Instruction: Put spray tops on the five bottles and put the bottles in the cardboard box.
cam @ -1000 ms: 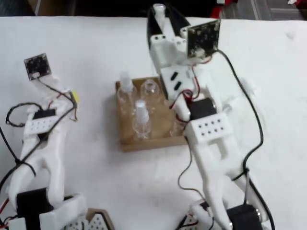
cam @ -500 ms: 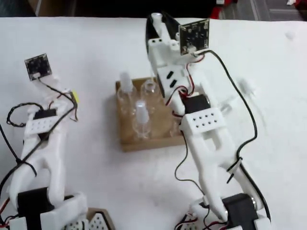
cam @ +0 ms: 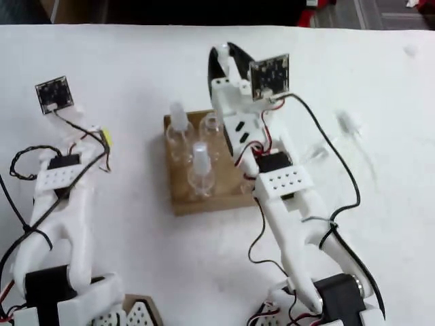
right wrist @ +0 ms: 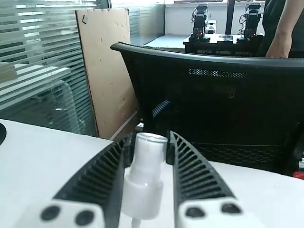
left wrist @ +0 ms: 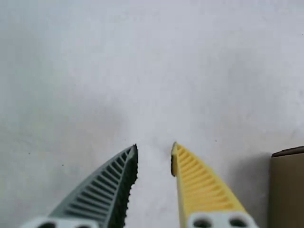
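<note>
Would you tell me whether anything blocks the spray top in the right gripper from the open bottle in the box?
Nothing visible does. The right gripper holds the spray top raised beyond the cardboard box, and the neck of the open bottle is uncovered.

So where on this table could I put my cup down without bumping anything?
Bare table lies between the left arm and the box, and in front of the box between the two arms' bases. It is crowded at the box: bottles stand in it and the right arm hangs over its edge, a spray top in its pincer.
</note>
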`<action>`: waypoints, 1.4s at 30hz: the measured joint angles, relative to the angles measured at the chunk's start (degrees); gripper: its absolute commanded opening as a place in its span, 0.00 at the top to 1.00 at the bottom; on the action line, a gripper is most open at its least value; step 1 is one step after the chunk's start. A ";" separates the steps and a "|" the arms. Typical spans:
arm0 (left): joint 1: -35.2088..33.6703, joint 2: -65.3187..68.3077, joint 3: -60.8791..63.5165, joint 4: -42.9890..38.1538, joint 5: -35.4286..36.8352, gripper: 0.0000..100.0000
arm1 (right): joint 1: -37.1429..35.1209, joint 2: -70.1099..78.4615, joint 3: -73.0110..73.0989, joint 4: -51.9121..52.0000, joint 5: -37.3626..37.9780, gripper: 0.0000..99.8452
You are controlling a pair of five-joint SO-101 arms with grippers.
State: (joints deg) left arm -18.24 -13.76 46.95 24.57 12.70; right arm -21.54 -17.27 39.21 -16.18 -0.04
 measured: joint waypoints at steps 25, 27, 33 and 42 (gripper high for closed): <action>0.00 0.00 0.00 0.00 0.00 0.88 | -3.87 0.00 13.98 -8.88 0.00 0.94; 0.00 0.00 0.00 0.00 0.00 0.88 | -3.87 0.00 13.98 -8.88 0.00 0.89; 0.00 0.00 0.00 0.00 0.00 0.88 | -3.87 0.00 15.82 -8.97 0.00 0.87; 0.00 0.00 0.00 0.00 0.00 0.88 | -3.87 0.00 15.82 -8.97 0.00 0.88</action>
State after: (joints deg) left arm -18.24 -13.76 46.95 24.57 12.70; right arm -25.41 -17.27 55.03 -25.14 -0.04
